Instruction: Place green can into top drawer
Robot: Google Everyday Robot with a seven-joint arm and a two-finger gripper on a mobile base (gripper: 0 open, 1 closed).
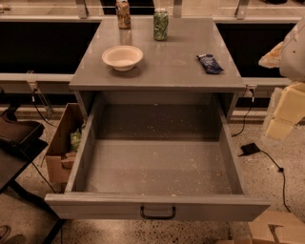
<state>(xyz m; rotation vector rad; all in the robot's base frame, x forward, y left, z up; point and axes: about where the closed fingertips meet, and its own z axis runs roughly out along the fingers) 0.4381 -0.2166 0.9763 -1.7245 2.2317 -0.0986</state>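
Countertop (167, 66): bowl (122, 57), packet (209, 63), two cans (160, 25) (123, 14)

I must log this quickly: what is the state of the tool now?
Tool, raised at right: open or closed cannot be told; green can stands on cabinet top.

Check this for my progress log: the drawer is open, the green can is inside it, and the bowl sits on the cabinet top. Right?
No: the camera view shows the green can standing on the cabinet top, behind the bowl, not in the drawer. The rest holds. The gripper is raised at the right, away from the can.
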